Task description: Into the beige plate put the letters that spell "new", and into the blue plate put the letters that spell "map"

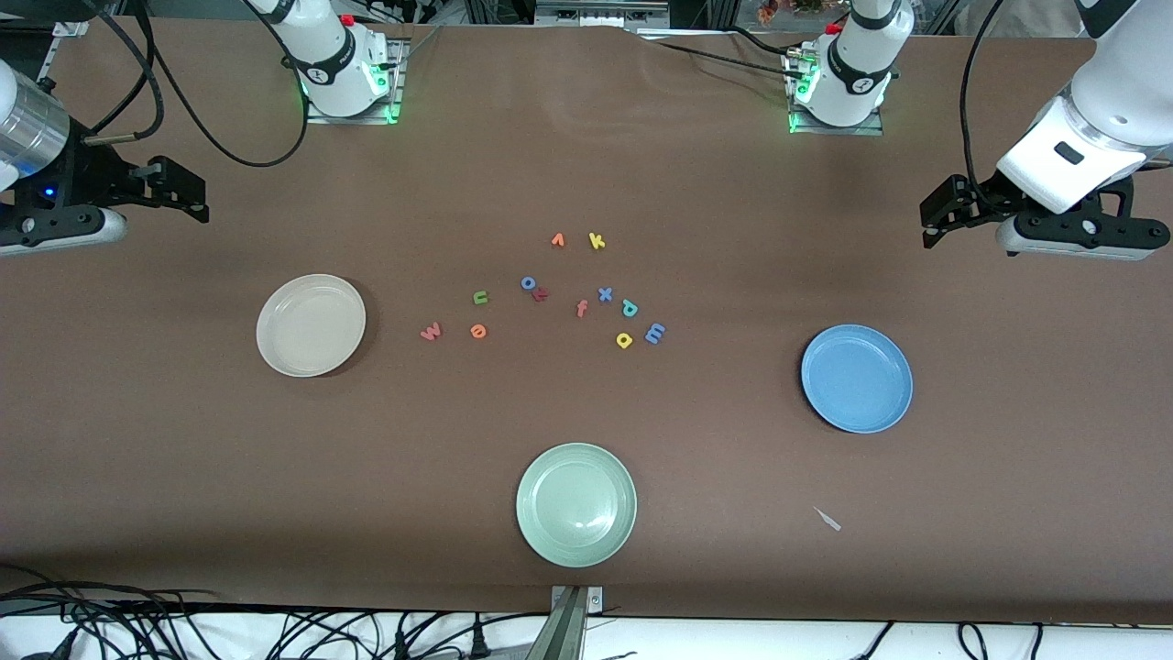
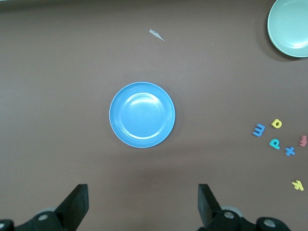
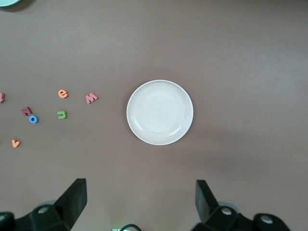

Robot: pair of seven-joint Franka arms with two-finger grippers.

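The beige plate [image 1: 311, 325] [image 3: 160, 112] lies toward the right arm's end and the blue plate [image 1: 857, 378] [image 2: 142, 114] toward the left arm's end, both bare. Between them lie the pink w [image 1: 431, 332] [image 3: 91, 98], green n [image 1: 480, 297] [image 3: 61, 114] and orange e [image 1: 477, 331] [image 3: 63, 93], then the light blue m [image 1: 654, 333] [image 2: 259, 130], yellow a [image 1: 624, 340] [image 2: 276, 123] and teal p [image 1: 630, 308] [image 2: 275, 143]. My left gripper [image 1: 935, 225] [image 2: 143, 202] hangs open high above the table near the blue plate. My right gripper [image 1: 188, 194] [image 3: 141, 199] hangs open near the beige plate. Neither holds anything.
A pale green plate [image 1: 575, 504] sits near the table's front edge. Other letters lie among the task's: blue o [image 1: 529, 282], blue x [image 1: 605, 294], pink f [image 1: 581, 308], orange v [image 1: 557, 240], yellow k [image 1: 597, 241]. A small white scrap [image 1: 827, 519] lies near the blue plate.
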